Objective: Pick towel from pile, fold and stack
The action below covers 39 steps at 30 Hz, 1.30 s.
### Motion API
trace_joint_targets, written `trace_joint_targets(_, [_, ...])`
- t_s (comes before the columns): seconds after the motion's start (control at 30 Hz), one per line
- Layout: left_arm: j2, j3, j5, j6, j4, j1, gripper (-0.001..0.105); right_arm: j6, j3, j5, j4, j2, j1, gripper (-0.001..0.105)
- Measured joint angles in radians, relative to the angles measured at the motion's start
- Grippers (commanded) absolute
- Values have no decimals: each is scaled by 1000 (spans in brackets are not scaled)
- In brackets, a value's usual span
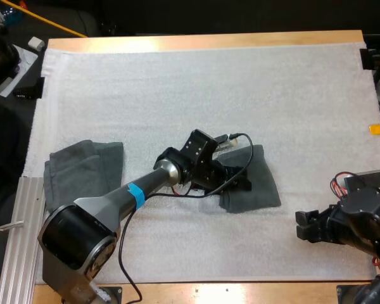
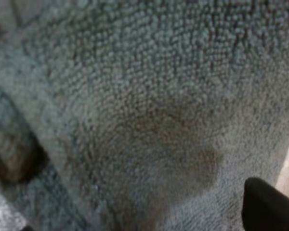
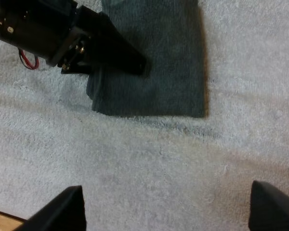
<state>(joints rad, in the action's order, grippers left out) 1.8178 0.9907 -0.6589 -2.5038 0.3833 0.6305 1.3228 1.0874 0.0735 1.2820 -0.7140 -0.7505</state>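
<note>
Centrally, left gripper [image 1: 240,180] meets a folded towel [image 1: 266,190], grip impossible to tell, while right gripper [image 1: 307,227], fingers apart, hangs at four o'clock.

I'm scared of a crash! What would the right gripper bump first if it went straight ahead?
Probably the folded towel, past bare mat; the left gripper sits on it. Depth is unclear.

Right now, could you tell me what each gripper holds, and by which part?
Right gripper: open, nothing held. Left gripper is at the centre towel, by its edge; grip cannot be told.
</note>
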Motion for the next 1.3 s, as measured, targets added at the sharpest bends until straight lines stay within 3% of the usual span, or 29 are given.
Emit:
trace_joint_targets(0.2, [0, 0, 0, -7, 9, -2, 7, 0, 0, 0, 0, 0, 0, 67])
trace_joint_targets(0.27, [0, 0, 0, -8, 13, -2, 1, 0, 0, 0, 0, 0, 0, 67])
trace_joint_targets(0.53, [-17, 0, 0, 76, 57, -3, 0, 0, 0, 0, 0, 0, 0, 67])
trace_joint_targets(0.8, [-180, 2, 92, 315, 257, -66, 0, 0, 0, 0, 0, 0, 0, 67])
trace_joint_targets(0.83, [-235, 4, 141, 386, 327, -103, 0, 0, 0, 0, 0, 0, 0, 67])
trace_joint_targets(1.0, [-279, 6, 165, 450, 391, -148, 0, 0, 0, 0, 0, 0, 0, 67])
trace_joint_targets(1.3, [-449, 13, 424, 737, 673, -409, 0, 2, 0, 0, 0, 0, 0, 67])
